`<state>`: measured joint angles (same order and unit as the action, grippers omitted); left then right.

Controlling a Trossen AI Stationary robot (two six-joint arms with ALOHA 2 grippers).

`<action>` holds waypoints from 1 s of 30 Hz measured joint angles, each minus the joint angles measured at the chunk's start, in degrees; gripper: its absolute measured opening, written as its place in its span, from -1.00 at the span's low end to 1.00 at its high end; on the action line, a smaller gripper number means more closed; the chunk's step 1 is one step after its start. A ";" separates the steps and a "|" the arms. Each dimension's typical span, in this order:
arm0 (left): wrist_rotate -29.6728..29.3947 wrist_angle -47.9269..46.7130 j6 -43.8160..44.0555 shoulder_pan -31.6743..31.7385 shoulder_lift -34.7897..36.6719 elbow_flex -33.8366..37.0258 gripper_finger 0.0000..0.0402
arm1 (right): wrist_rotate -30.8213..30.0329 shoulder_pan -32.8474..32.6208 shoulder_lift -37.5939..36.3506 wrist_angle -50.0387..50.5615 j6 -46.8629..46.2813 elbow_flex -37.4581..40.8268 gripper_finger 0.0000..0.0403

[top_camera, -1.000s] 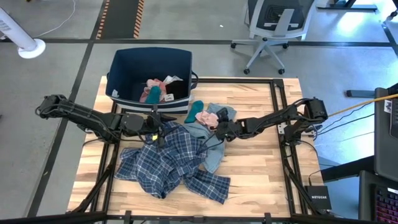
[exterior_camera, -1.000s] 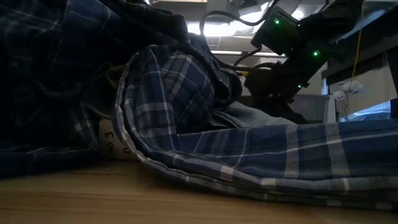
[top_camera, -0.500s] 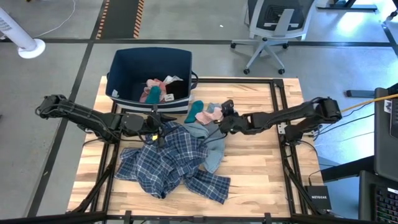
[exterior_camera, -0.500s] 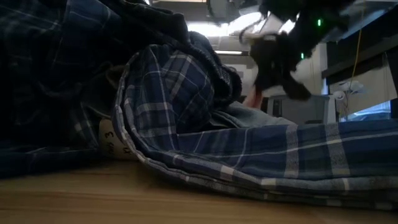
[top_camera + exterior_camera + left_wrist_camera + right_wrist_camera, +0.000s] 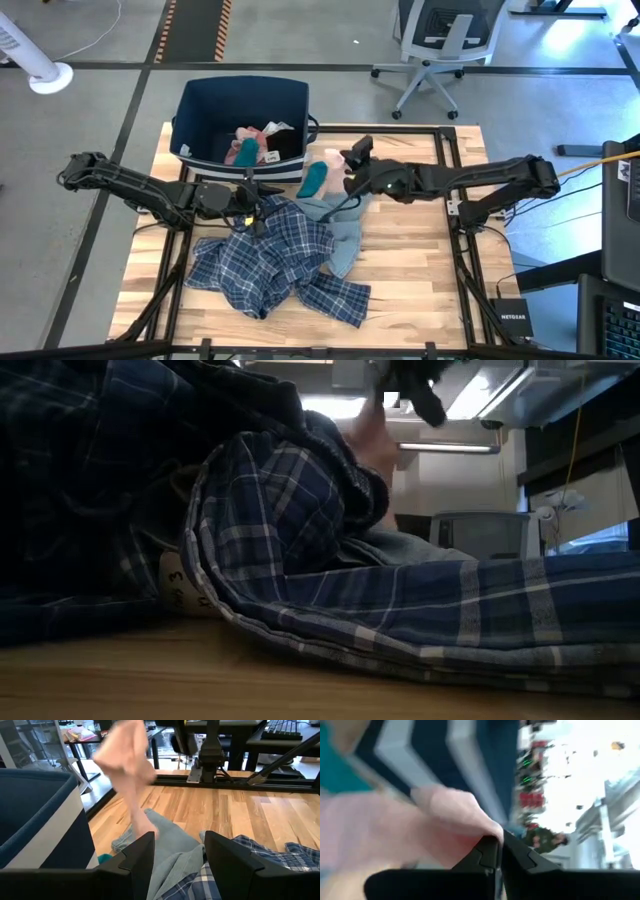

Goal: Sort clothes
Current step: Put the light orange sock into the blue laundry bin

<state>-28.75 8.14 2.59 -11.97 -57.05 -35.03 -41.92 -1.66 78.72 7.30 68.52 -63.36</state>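
Plaid shirt (image 5: 300, 560) fills the low view, hiding the table beyond; pink piece (image 5: 395, 835) blurred by motion.

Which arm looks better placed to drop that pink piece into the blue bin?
The right. Its pincer is shut on the pink piece, lifted near the bin. The left pincer hangs open over the plaid shirt, holding nothing.

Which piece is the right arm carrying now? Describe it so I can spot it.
Start at the dark blue bin at the table's far edge. Just off its right front corner, the right gripper holds a pink piece hanging in the air. It alone is off the table, unlike the teal piece lying nearby.
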 joint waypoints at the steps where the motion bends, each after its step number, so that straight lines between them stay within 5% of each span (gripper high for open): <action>1: 0.00 0.00 0.00 0.02 -0.01 0.00 -0.16 | 0.56 0.33 0.02 -1.74 1.90 -0.93 -0.91; 6: 0.00 -0.02 -0.09 0.02 0.01 0.00 -0.16 | 4.94 3.03 0.02 -10.18 6.95 -6.13 -0.91; 20: 0.00 0.02 -1.52 0.07 -0.01 0.00 -0.16 | 36.32 15.81 0.36 -29.33 4.87 -12.10 -0.91; 30: 0.00 0.34 -1.95 0.07 0.00 0.00 -0.16 | 43.03 18.32 8.06 -50.13 1.15 -12.19 -0.91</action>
<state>-28.75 8.48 0.64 -11.90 -57.05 -35.03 1.11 16.66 86.78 -42.83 69.67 -75.55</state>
